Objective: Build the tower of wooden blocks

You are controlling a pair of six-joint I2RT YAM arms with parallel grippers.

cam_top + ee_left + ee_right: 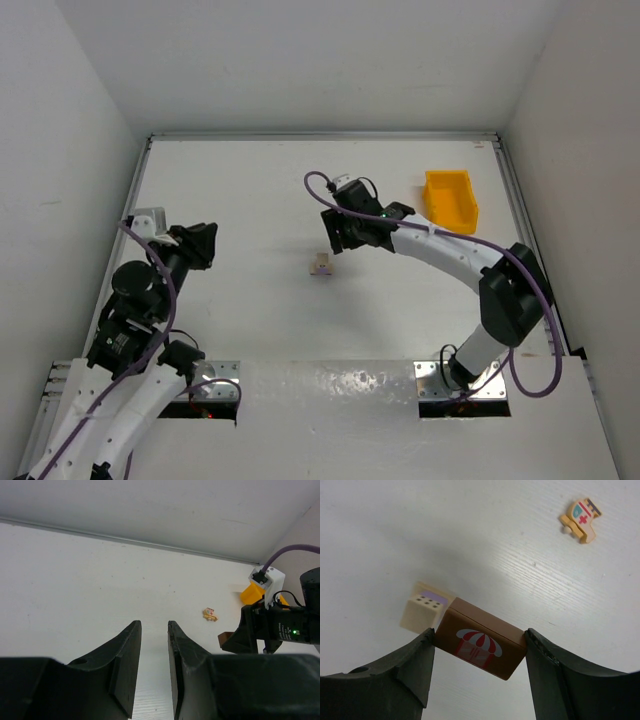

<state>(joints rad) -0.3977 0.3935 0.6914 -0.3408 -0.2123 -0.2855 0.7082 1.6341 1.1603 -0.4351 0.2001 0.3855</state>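
My right gripper (479, 632) is shut on a dark brown block (480, 645) painted with a red-and-white awning, and holds it by its ends above the table. Just beyond it a pale tan cube (422, 611) with a purple top and dots stands on the table. The top view shows this cube beside the right gripper (335, 240). A small pale piece with a red cross (580, 513) lies apart on the table (321, 265) (210, 614). My left gripper (153, 625) is open a little with nothing between its fingers, far off to the left (205, 245).
A yellow plastic bin (450, 200) stands at the back right, behind the right arm, and also shows in the left wrist view (252, 594). White walls close the table (250, 200) on three sides. Purple cables loop off both arms.
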